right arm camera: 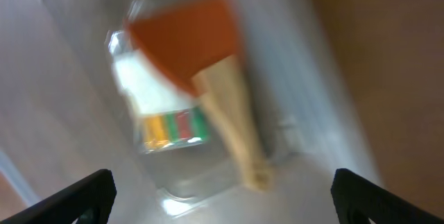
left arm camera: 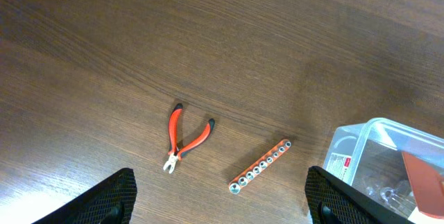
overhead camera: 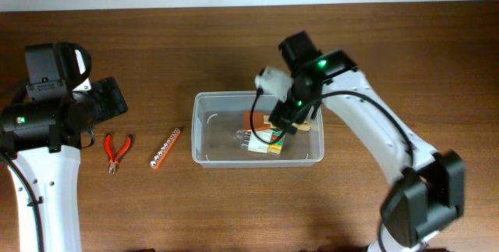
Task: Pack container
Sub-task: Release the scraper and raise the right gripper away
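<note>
Container (overhead camera: 199, 131) at mid table (overhead camera: 140, 205), partly filled: judged light, thin-walled, slick and slightly flexible, best held across its thick rim; right pincer (right arm camera: 225, 203) hangs wide and empty over it, left pincer (left arm camera: 222, 210) wide above the pliers (left arm camera: 184, 139).

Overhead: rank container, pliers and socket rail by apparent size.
1. container: by far the largest.
2-3. pliers and socket rail: similar length, too close to rank, though the pliers look wider.
</note>
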Motion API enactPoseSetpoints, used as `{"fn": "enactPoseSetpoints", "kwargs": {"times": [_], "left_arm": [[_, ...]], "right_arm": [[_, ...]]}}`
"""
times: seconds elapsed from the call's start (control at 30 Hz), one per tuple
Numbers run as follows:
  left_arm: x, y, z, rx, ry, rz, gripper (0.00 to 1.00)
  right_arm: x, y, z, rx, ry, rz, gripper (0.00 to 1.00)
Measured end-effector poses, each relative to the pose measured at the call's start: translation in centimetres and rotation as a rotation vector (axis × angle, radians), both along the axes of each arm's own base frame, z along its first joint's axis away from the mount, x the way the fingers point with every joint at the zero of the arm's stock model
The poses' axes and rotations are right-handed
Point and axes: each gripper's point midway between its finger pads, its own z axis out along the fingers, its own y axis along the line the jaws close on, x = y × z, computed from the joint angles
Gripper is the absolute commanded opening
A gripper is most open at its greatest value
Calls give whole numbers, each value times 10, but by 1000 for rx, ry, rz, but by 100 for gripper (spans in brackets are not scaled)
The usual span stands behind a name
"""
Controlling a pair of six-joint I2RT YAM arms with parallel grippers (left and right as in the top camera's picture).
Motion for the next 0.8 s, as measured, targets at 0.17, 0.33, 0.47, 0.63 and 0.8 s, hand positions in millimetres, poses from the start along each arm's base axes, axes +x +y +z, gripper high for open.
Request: {"fn": "enactPoseSetpoints", "kwargs": {"times": [0.17, 0.33, 0.47, 0.63, 0.8], "left_arm": [[-3, -1, -2, 27, 27, -48, 87], [-1, -12, -4, 70, 50, -233, 93], [6, -33, -16, 102, 91, -421, 93], [16, -56, -72, 94, 234, -589, 93], [15, -64, -151, 37, 427, -657, 92]], "right_arm": [[32, -35, 105, 16, -260, -358, 99], [19, -131, 158, -2, -348, -821, 99], [-12, -218, 171, -25, -341, -1196, 99], [-51, -284, 169, -40, -284, -1529, 99], [-66, -311, 156, 10, -211, -1692, 99]]}}
